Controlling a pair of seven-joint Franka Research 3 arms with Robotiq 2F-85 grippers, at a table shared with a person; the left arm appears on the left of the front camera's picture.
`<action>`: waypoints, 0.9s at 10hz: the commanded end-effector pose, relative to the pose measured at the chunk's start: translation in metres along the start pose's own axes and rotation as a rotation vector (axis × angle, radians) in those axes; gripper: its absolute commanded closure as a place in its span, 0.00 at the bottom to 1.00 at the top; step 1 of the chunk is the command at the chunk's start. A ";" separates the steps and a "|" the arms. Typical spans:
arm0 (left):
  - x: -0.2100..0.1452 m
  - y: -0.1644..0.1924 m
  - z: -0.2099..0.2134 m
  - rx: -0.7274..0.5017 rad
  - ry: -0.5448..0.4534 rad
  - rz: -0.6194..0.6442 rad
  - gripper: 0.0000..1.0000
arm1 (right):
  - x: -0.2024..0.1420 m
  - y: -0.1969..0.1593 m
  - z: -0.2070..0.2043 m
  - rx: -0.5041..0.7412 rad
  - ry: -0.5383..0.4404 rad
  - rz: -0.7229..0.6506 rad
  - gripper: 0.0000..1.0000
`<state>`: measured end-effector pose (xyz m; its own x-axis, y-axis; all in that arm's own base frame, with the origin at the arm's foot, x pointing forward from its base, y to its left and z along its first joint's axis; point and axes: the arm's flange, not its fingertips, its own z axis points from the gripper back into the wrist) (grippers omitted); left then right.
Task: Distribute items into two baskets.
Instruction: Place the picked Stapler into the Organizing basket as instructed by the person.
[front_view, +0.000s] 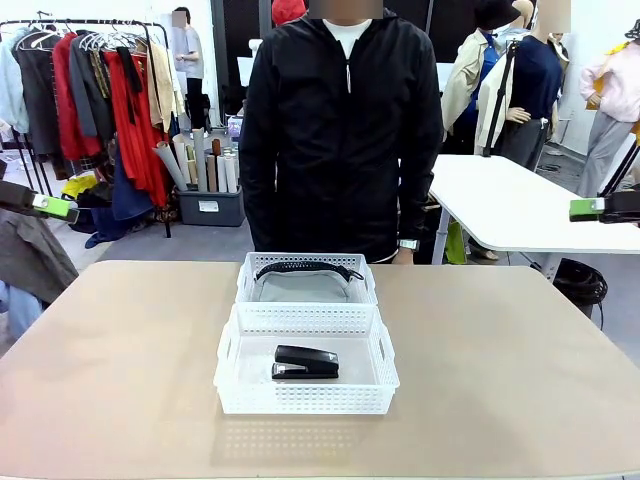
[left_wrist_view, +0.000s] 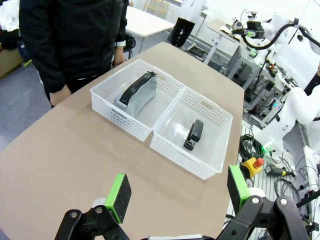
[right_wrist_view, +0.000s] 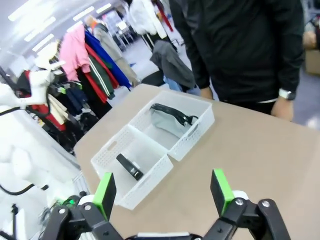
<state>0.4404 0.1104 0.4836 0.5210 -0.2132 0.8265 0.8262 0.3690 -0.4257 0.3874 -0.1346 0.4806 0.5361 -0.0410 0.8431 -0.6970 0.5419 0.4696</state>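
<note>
- The sorting looks finished: the stapler (front_view: 305, 363) lies in the near basket (front_view: 228, 378), the pouch (front_view: 305, 281) in the far basket (front_view: 246, 288) touching it behind.
- Left hand (left_wrist_view: 177, 192) and right hand (right_wrist_view: 164, 192) both hang with fingers apart, holding nothing, high and well out to either side of the baskets.
- As I judge it, no further pick is called for; the arms need only stay off.
- The bench (front_view: 500, 370) is bare all round the baskets; the person (front_view: 340, 120) stands close behind the far basket.

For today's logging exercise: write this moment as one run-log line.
left gripper: open, empty | right gripper: open, empty | pouch: in far basket | stapler: in near basket
</note>
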 end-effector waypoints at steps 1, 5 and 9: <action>0.001 -0.002 0.001 0.002 -0.002 0.000 0.00 | 0.005 -0.008 0.000 0.024 -0.020 0.024 0.00; 0.001 -0.002 0.001 0.002 -0.002 0.000 0.00 | 0.000 0.000 0.000 0.000 0.000 0.000 0.00; 0.001 -0.002 0.001 0.002 -0.002 0.000 0.00 | 0.000 0.000 0.000 0.000 0.000 0.000 0.00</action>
<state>0.4404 0.1103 0.4836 0.5210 -0.2133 0.8265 0.8263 0.3688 -0.4257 0.3857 -0.1368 0.4794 0.5506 -0.0190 0.8346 -0.6919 0.5489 0.4689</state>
